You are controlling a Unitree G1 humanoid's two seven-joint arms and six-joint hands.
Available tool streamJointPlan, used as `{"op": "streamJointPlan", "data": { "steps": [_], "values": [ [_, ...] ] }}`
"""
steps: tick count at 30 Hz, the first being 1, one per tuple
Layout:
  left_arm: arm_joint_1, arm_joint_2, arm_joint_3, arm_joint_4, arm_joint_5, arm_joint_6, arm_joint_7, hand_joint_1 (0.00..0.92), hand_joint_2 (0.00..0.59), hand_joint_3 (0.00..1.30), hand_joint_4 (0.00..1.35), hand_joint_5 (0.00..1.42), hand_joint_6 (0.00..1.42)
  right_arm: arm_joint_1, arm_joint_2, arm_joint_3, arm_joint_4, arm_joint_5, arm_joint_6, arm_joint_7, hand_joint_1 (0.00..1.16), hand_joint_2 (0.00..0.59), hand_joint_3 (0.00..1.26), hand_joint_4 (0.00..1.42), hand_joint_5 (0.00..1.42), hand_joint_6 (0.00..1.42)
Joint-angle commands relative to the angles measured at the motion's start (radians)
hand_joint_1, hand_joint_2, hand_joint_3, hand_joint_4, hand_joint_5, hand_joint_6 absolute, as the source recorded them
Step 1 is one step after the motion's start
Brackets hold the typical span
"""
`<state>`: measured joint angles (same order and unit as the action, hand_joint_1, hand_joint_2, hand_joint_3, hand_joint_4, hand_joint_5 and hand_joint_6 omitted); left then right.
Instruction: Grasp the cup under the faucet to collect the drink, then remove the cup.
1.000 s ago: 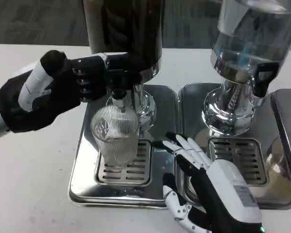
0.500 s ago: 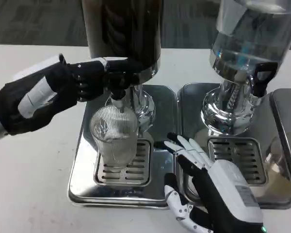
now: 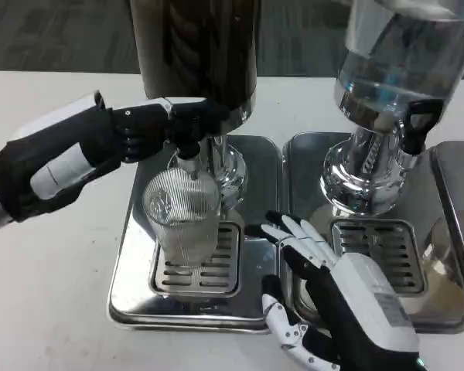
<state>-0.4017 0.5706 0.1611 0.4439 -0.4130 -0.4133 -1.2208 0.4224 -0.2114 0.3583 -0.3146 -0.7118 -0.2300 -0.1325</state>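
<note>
While the left hand (image 3: 100, 147) has apparently tilted flatter, the cup (image 3: 182, 216) stays under the faucet (image 3: 187, 147).

The cup (image 3: 182, 218) is showing clear ribbed plastic or glass. The trays (image 3: 131, 297) and dispenser bases (image 3: 363, 182) are gleaming as polished metal. The surface (image 3: 46, 294) is looking matt white.

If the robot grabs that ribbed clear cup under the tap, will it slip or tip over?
The cup looks like thin clear plastic, so probably light and easily squashed. Its ribbed wall should help the right hand grip it. It seems to stand upright on the slotted grate, so a sideways nudge might topple it.
</note>
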Motion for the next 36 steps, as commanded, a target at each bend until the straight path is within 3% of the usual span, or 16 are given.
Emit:
{"op": "streamJointPlan", "data": {
  "steps": [1, 17, 36],
  "values": [
    [0.029, 0.014, -0.027, -0.006, 0.035, -0.033, -0.018, 0.0, 0.046, 0.19, 0.08, 0.1, 0.08, -0.006, -0.009, -0.012, -0.001, 0.016, 0.008, 0.014, 0.38, 0.586, 0.21, 0.08, 0.04, 0.16],
    [0.055, 0.036, -0.047, -0.008, 0.072, -0.192, 0.022, 0.0, 0.044, 0.19, 0.07, 0.1, 0.09, -0.009, -0.014, -0.023, -0.004, 0.026, 0.01, 0.031, 0.37, 0.586, 0.21, 0.08, 0.04, 0.16],
    [0.074, 0.063, -0.077, -0.018, 0.109, -0.321, 0.084, 0.0, 0.045, 0.18, 0.07, 0.1, 0.09, -0.008, -0.013, -0.042, -0.001, 0.081, 0.012, 0.048, 0.37, 0.586, 0.21, 0.07, 0.04, 0.16]
  ]
}}
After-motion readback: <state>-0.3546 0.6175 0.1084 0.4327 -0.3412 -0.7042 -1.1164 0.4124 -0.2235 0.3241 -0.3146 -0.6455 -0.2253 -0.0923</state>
